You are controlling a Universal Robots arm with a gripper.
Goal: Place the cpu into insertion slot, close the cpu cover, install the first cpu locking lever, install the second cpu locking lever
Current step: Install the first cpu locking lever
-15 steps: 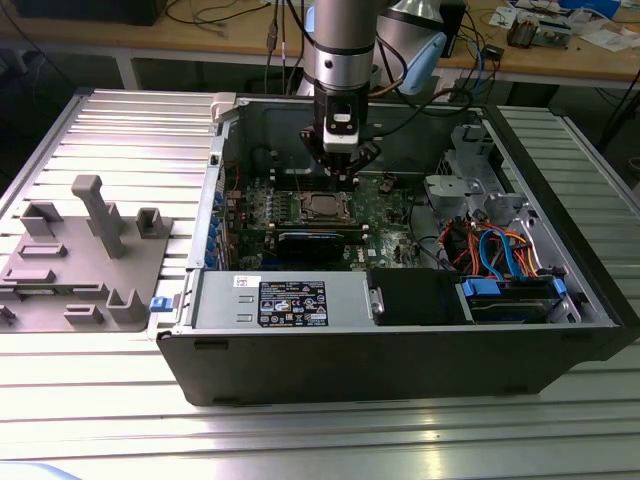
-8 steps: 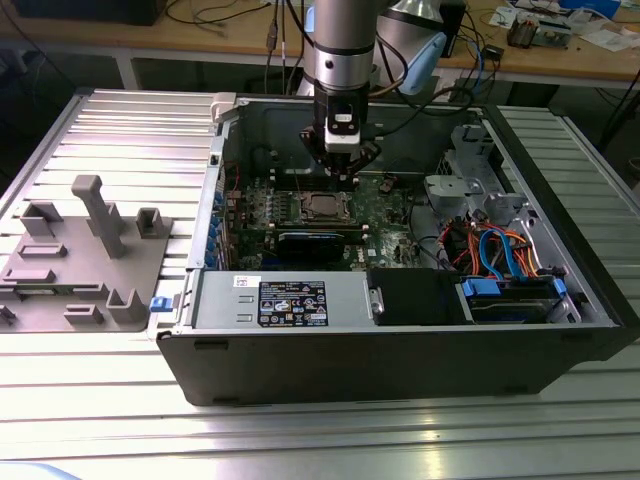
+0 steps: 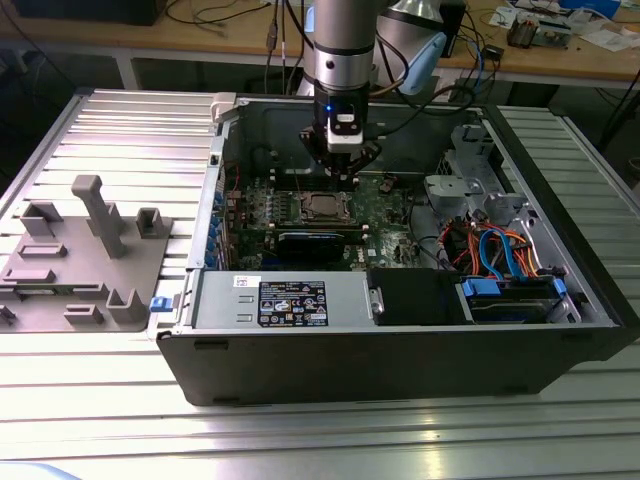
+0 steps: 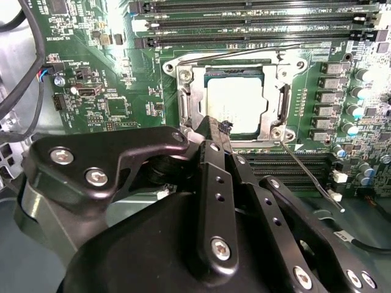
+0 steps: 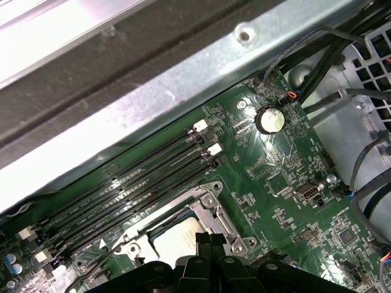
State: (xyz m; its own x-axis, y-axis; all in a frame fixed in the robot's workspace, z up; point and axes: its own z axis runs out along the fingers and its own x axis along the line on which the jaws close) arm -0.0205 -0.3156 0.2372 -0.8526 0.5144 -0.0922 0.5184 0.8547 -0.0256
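Ribbed aluminium tabletop [image 3: 120,130] carries an open computer case [image 3: 400,350], and the gripper [image 3: 340,160] hangs inside it, fingers pressed together on nothing, tips just above the near edge of the insertion slot [image 4: 235,101]. Directly below and ahead of those tips, the cpu [image 4: 235,105] sits flat in the socket with the cpu cover [image 4: 188,97] framing it. I judge the chip light, rigid and fragile, best handled by its edges.
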